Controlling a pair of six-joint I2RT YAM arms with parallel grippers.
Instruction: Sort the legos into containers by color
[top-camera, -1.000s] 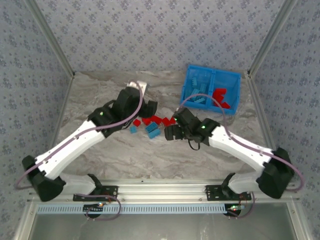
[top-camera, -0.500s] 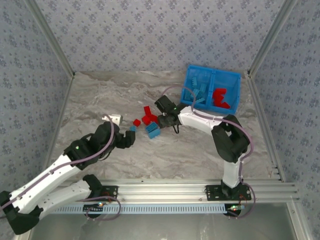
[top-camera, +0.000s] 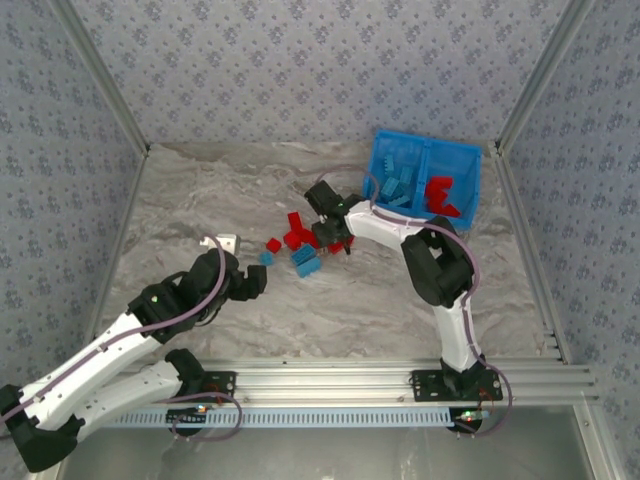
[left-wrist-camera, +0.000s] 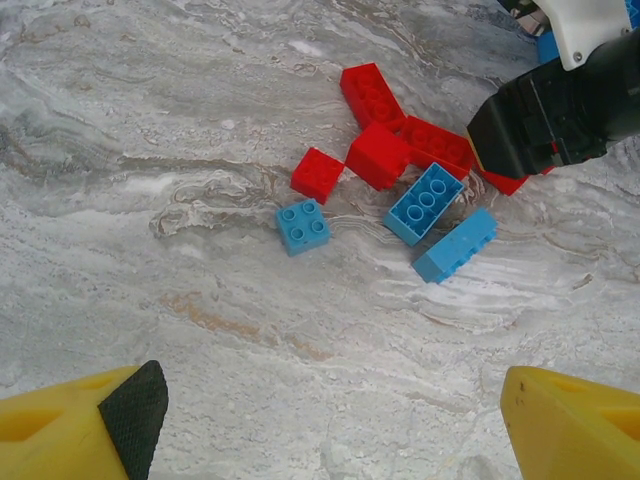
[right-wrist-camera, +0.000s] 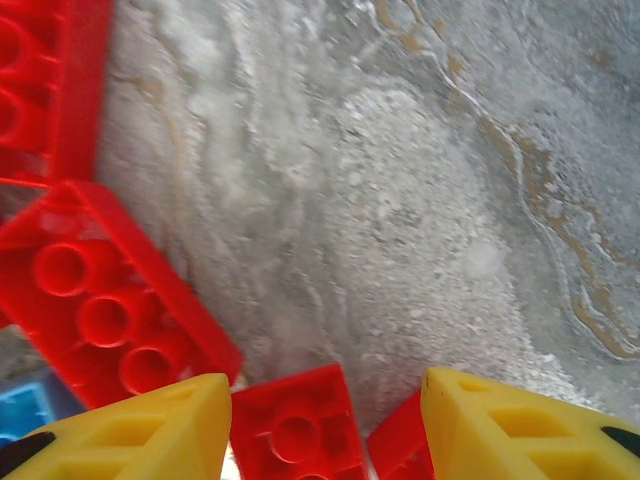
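Note:
Loose legos lie mid-table: red ones (top-camera: 293, 236) and light blue ones (top-camera: 307, 262). The left wrist view has the same cluster, with red bricks (left-wrist-camera: 381, 155) behind blue bricks (left-wrist-camera: 425, 203). My right gripper (top-camera: 335, 232) is down among the red ones. Its jaws stand partly closed astride a small red lego (right-wrist-camera: 295, 430), and a gap remains on the right-hand side. A second red lego (right-wrist-camera: 405, 448) lies by the right finger. My left gripper (top-camera: 250, 280) hangs open and empty, short of the cluster. The blue bin (top-camera: 475, 185) holds blue legos (top-camera: 398, 186) in its left container and red legos (top-camera: 441, 195) in its right.
A long red brick (right-wrist-camera: 110, 300) and another red brick (right-wrist-camera: 45, 80) lie just left of my right gripper's fingers. The right gripper's black body (left-wrist-camera: 560, 110) stands over the red bricks. Bare marble stretches in front of my left gripper (left-wrist-camera: 335, 440). Patterned walls enclose the table.
My left arm has pulled back from over the legos toward the near left, its jaws a little wider. My right arm has swung to the red legos from the near right side, and its jaws have narrowed.

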